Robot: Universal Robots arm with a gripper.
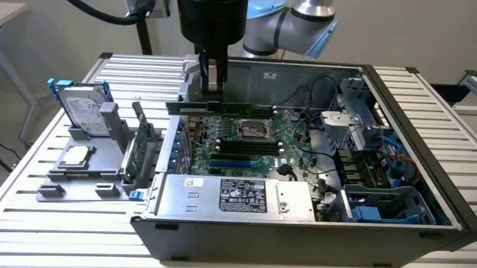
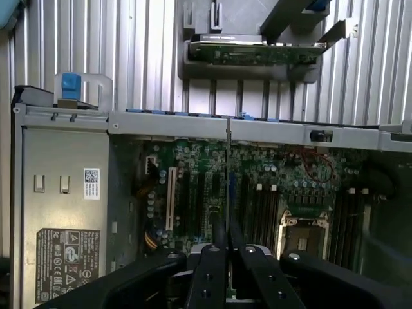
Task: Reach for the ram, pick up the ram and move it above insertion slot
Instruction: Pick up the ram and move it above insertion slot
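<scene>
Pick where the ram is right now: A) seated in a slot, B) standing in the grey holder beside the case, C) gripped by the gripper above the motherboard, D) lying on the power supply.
C: the gripper is shut on the ram, holding it level in the air over the motherboard inside the open case.

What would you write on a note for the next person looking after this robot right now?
Gripper: shut on the ram, gripping its top edge.
Ram: lifted, hanging level over the open computer case, above the motherboard.
Rack beside the case: hard drive and expansion card standing in it.
Done: reach and pickup.
Left: whether the ram lines up over its slot can't be told.
</scene>
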